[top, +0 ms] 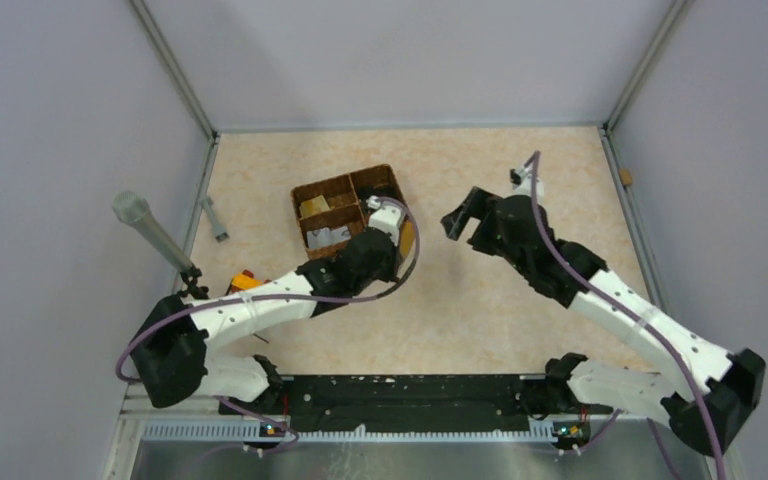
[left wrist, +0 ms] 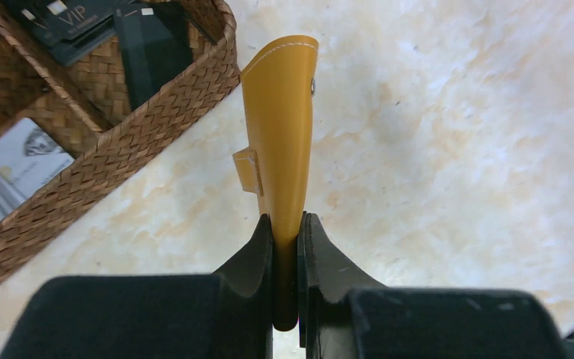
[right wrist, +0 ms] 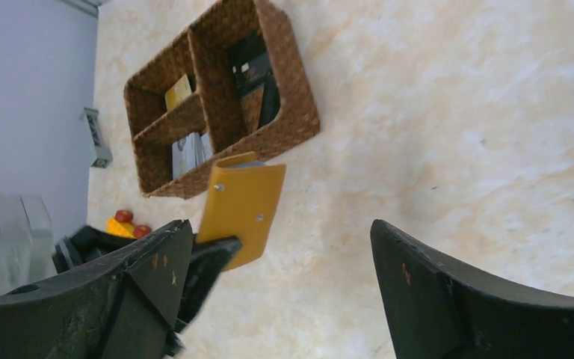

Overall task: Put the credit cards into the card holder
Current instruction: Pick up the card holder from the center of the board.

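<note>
My left gripper (left wrist: 288, 224) is shut on the lower edge of the mustard-orange card holder (left wrist: 280, 134), which stands on edge above the table, folded, just right of the woven basket (left wrist: 142, 120). From above, that gripper (top: 392, 235) and the card holder (top: 407, 238) sit at the basket's right side. The credit cards lie in the basket's compartments: black ones (left wrist: 82, 26), several pale ones (left wrist: 26, 153), a yellowish one (right wrist: 178, 91). My right gripper (top: 465, 215) hangs open and empty to the right, apart from the card holder (right wrist: 243, 202).
The basket (top: 345, 185) stands at mid-table towards the back. A small orange-and-red toy block (top: 243, 281) lies by the left arm. A grey cylinder on a stand (top: 145, 225) and a small grey piece (top: 215, 218) are at the left wall.
</note>
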Action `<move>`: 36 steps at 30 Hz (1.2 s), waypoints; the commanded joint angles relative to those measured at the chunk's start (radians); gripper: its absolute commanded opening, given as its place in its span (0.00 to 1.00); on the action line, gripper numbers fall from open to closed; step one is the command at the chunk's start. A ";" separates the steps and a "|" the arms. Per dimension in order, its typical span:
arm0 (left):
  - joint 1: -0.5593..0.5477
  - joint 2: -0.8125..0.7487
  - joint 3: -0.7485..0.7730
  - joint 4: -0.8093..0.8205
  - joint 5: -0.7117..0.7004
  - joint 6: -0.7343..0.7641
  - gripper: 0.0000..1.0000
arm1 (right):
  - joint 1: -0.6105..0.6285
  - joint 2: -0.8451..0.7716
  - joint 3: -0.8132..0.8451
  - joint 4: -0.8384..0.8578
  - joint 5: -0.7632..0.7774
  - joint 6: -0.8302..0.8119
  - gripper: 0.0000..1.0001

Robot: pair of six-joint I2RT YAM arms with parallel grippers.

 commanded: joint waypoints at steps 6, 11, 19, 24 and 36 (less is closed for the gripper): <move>0.287 -0.173 -0.118 0.349 0.734 -0.367 0.00 | -0.200 -0.315 -0.233 0.327 -0.483 -0.341 0.97; 0.332 -0.203 -0.198 0.620 0.971 -0.529 0.00 | -0.201 -0.325 -0.320 0.512 -0.727 -0.289 0.95; 0.339 -0.325 -0.268 0.702 1.008 -0.555 0.00 | -0.201 -0.323 -0.380 0.561 -0.678 -0.207 0.95; 0.340 -0.376 -0.271 0.631 0.994 -0.518 0.01 | -0.201 -0.280 -0.409 0.696 -0.761 -0.136 0.94; 0.339 -0.302 -0.271 0.648 1.085 -0.558 0.08 | -0.149 -0.111 -0.351 0.970 -0.928 -0.078 0.29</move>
